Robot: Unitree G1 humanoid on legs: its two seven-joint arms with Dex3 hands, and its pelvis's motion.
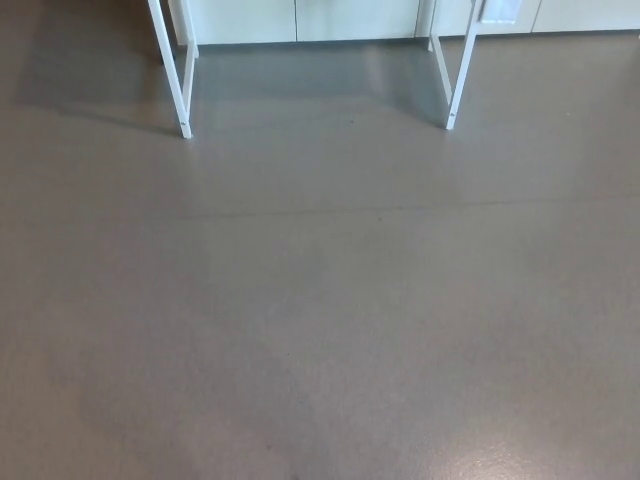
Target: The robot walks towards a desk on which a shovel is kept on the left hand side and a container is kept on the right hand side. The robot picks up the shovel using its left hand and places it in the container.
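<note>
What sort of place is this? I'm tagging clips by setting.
Probably an indoor lab or workroom: smooth grey floor, white metal desk legs ahead, pale cabinet fronts along the far wall.

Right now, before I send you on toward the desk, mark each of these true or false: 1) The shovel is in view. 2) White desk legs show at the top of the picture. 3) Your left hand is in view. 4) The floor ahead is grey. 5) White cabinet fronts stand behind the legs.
1) False: no shovel shows, only the lower part of the desk.
2) True: the left desk leg and the right desk leg stand at the top.
3) False: neither hand shows.
4) True: the floor is plain grey.
5) True: the cabinet fronts run along the top edge.
</note>
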